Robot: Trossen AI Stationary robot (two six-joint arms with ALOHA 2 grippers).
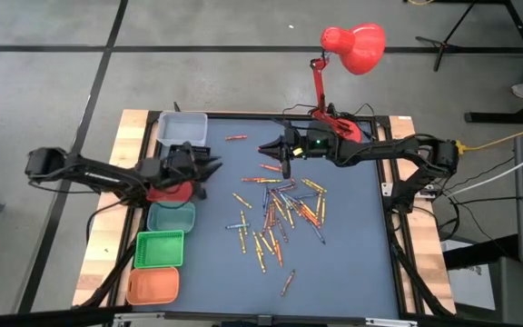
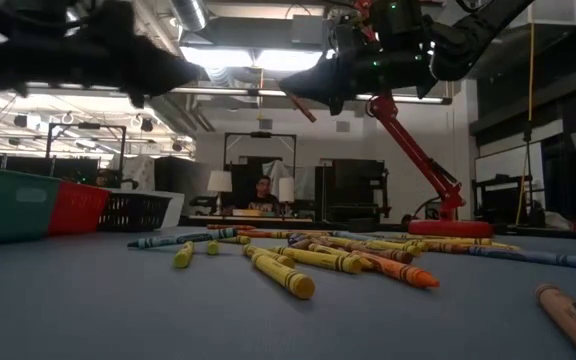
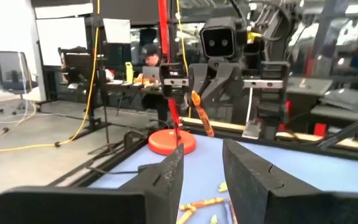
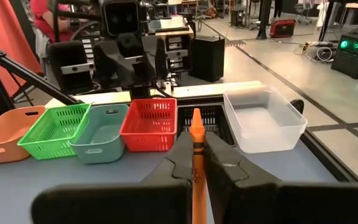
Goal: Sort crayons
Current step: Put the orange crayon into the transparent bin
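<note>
Dozens of crayons [image 1: 275, 213] lie scattered on the blue desk [image 1: 352, 263] in a loose heap at its middle, their long axes pointing every which way, flat on the surface (a few strays sit apart, one near the front edge and one near the back). Beyond the heap, the right gripper [image 4: 199, 163] hangs above the desk, its fingers pinched tight on one orange crayon [image 4: 196, 146]; that crayon's long axis runs roughly upright across the fingers, its tip pointing up. At the desk's left edge the left gripper [image 1: 209, 166] hovers over the red bin [image 4: 150, 124], fingers partly open with nothing between them. Farthest back stands a red lamp [image 1: 352, 45].
</note>
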